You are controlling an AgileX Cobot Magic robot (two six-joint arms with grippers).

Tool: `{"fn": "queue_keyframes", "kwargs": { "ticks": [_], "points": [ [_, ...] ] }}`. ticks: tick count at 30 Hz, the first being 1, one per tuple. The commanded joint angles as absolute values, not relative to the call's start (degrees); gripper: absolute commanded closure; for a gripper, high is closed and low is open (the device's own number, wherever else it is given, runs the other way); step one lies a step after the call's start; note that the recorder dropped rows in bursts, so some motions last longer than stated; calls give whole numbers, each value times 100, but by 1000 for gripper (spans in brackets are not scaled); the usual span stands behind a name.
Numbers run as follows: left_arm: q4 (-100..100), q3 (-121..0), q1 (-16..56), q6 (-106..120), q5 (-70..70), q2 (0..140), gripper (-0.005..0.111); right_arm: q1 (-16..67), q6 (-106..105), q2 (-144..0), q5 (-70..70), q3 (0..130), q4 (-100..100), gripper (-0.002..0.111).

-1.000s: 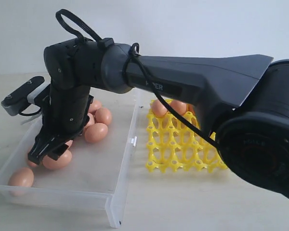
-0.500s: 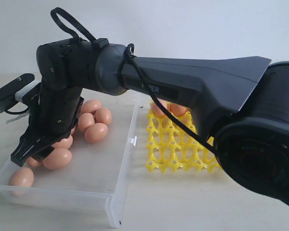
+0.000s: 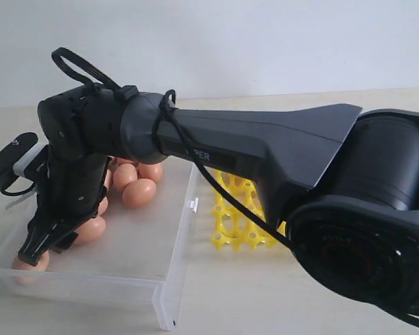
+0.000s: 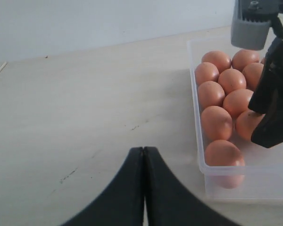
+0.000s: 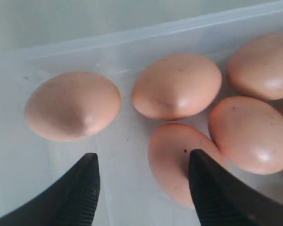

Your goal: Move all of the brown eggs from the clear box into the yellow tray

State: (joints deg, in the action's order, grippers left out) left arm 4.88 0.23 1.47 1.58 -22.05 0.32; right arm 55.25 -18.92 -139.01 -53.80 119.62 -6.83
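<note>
Eggs [image 3: 139,192] lie in a bunch at the 11 o'clock end of the clear box [image 3: 169,293]. These brown eggs are smooth and all look the same. One lone egg [image 3: 36,266] sits by itself in the box corner at 8 o'clock.

The right gripper [image 3: 45,248] hangs low inside the box, just by that lone egg. Its two black fingers [image 5: 80,193] are spread wide and hold nothing. From the right wrist view, the lone egg [image 5: 73,106] is on one side, and an egg with a tiny dark dot [image 5: 177,160] peeks out from under the other finger.

The big dark right arm [image 3: 265,150] stretches across the middle of the exterior view. It blocks most of the yellow tray [image 3: 234,227], which stands on the table [image 3: 265,307] at 3 o'clock from the box, close to it. I cannot tell what is in the tray. A black cable [image 3: 77,64] loops over the arm.

The left gripper [image 4: 144,157] is held well above the bare table, beside the box and not in it. Its fingers are pressed together with nothing between them.
</note>
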Motion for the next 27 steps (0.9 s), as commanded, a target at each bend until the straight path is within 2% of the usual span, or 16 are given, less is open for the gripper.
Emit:
{"fn": "queue_keyframes", "kwargs": {
  "ticks": [1, 27],
  "points": [
    [457, 0, 176, 143, -2169, 0, 107, 5531, -1940, -13966, -5424, 11993, -251, 53],
    [457, 0, 176, 143, -2169, 0, 107, 5531, -1608, -14082, -5238, 11993, -527, 53]
  ]
}}
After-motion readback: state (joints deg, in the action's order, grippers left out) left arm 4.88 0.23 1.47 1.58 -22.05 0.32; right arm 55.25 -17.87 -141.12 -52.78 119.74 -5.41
